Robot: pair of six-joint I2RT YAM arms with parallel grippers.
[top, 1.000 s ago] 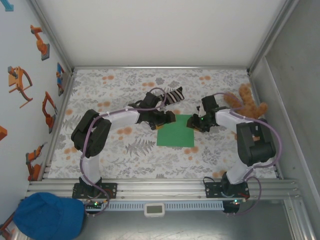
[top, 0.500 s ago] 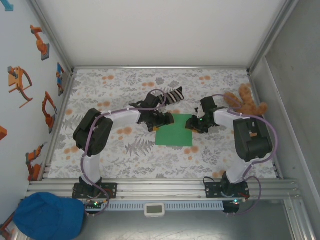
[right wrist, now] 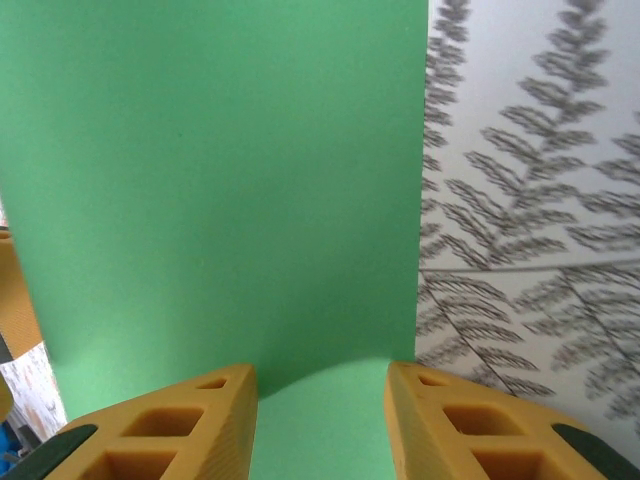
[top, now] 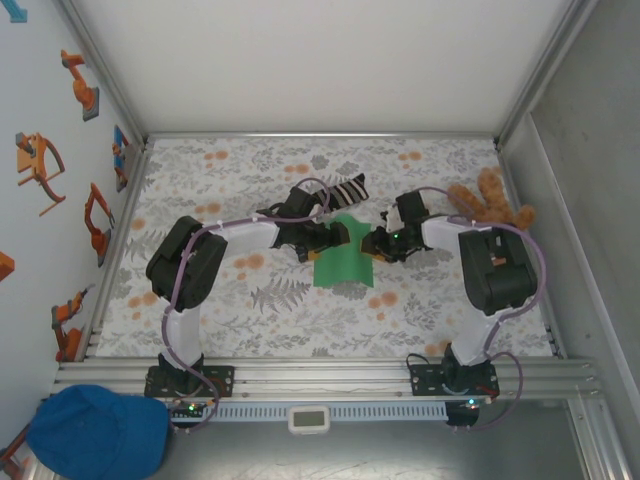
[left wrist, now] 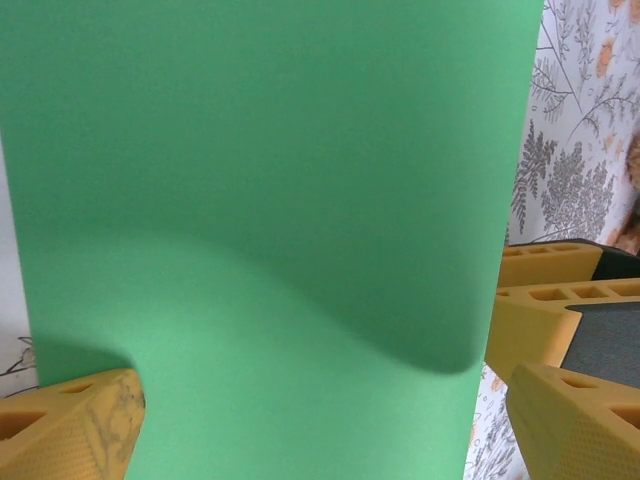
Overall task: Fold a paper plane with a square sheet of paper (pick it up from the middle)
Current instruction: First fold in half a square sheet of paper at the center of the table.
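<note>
The square sheet of paper [top: 345, 265] is lying on the patterned table [top: 250, 300] between the two grippers, its middle arching up off the surface while its near edge is bowing too. The left gripper [top: 337, 236] is standing at the sheet's left edge with its fingers [left wrist: 65, 430] spread wide. In the left wrist view the green sheet is running through the gap between them, overlapping the left-hand finger and stopping just short of the right-hand one, unpinched. The right gripper [top: 372, 245] is meeting the opposite edge with its fingers [right wrist: 165, 425] partly apart. In the right wrist view the paper is passing between the two tips and extending ahead of them. Whether those tips are pressing on the sheet cannot be told. A striped sock [top: 348, 190] is lying just beyond the left fingers. A brown teddy bear [top: 495, 205] is sitting behind the right gripper, well apart from the paper.
</note>
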